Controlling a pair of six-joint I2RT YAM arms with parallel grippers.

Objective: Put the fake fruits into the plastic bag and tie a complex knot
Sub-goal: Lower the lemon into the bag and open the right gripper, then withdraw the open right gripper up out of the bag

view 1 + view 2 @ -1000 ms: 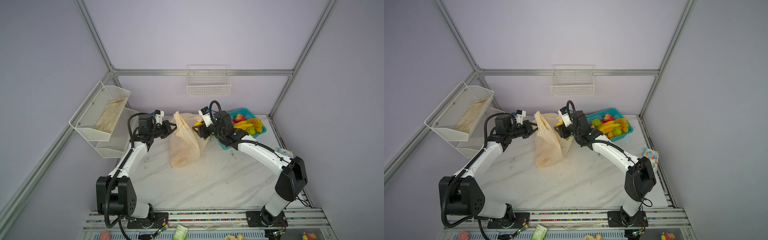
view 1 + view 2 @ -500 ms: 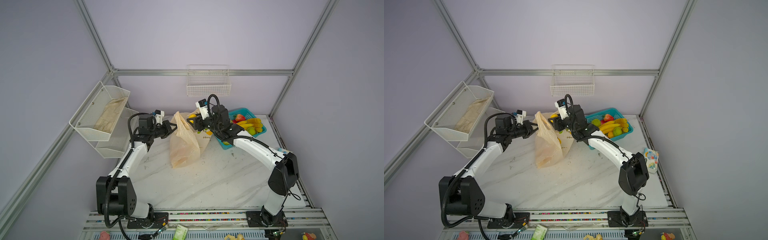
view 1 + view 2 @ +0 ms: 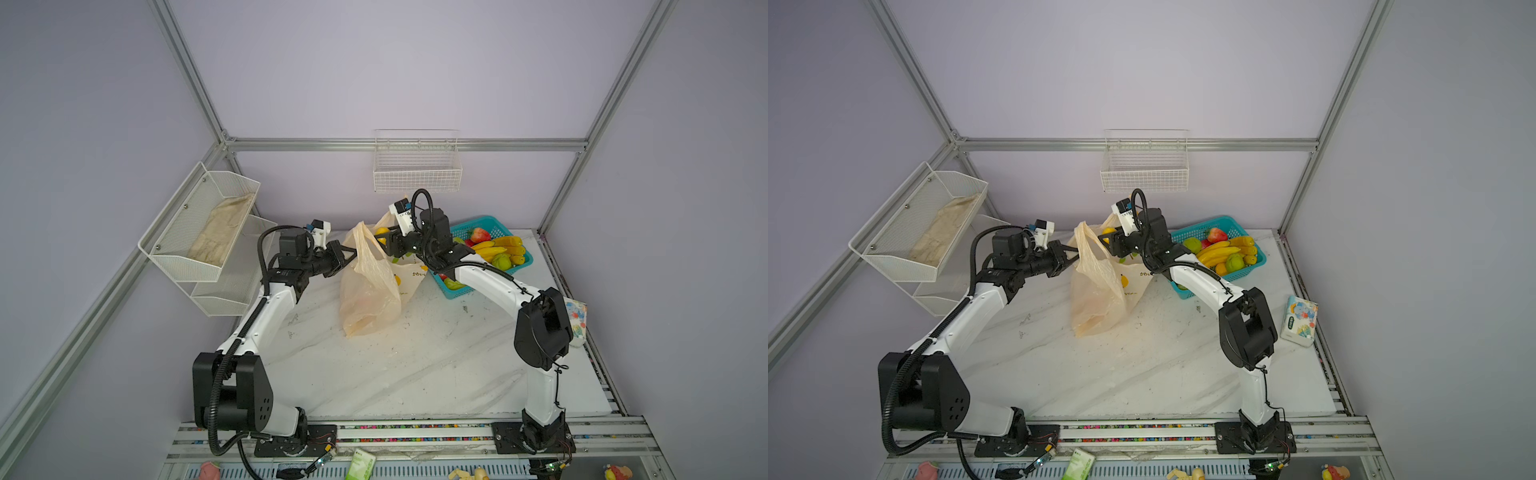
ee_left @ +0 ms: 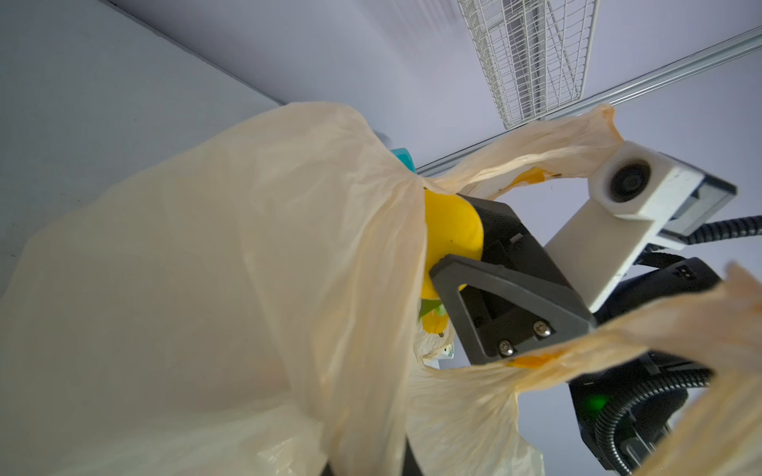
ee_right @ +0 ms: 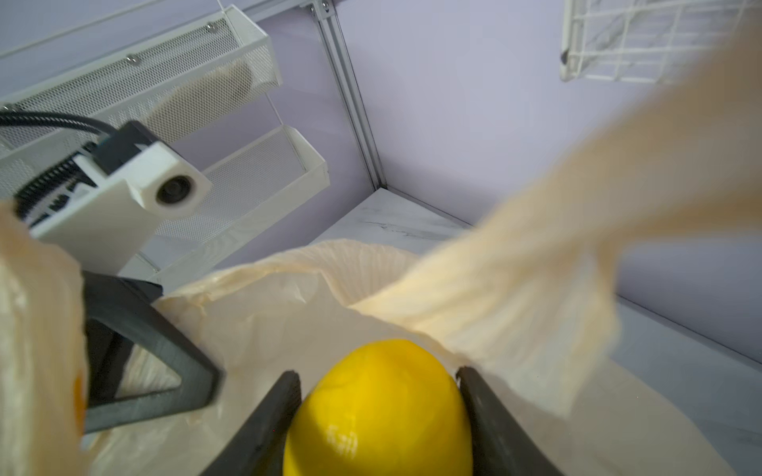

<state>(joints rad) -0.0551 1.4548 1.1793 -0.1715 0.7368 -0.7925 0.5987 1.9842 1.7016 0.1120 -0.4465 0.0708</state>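
The plastic bag (image 3: 368, 291) (image 3: 1096, 291) stands on the marble table with its mouth held up. My left gripper (image 3: 353, 252) (image 3: 1075, 251) is shut on the bag's left handle; in the left wrist view the cream film (image 4: 206, 288) hides the jaws. My right gripper (image 3: 380, 241) (image 3: 1104, 239) (image 5: 377, 375) is shut on a yellow round fruit (image 5: 379, 408) (image 4: 451, 230), level with the bag's mouth between the handle loops. More fake fruits (image 3: 494, 249) lie in the teal basket (image 3: 505, 226) to the right. No knot shows.
Two white mesh shelves (image 3: 199, 232) hang on the left wall and a wire basket (image 3: 417, 166) on the back wall. A tissue pack (image 3: 1300, 320) lies at the table's right edge. Small items sit below the front rail (image 3: 361, 461).
My right gripper has carried the yellow fruit leftward from near the basket to the bag's mouth. The left arm and bag have stayed put.
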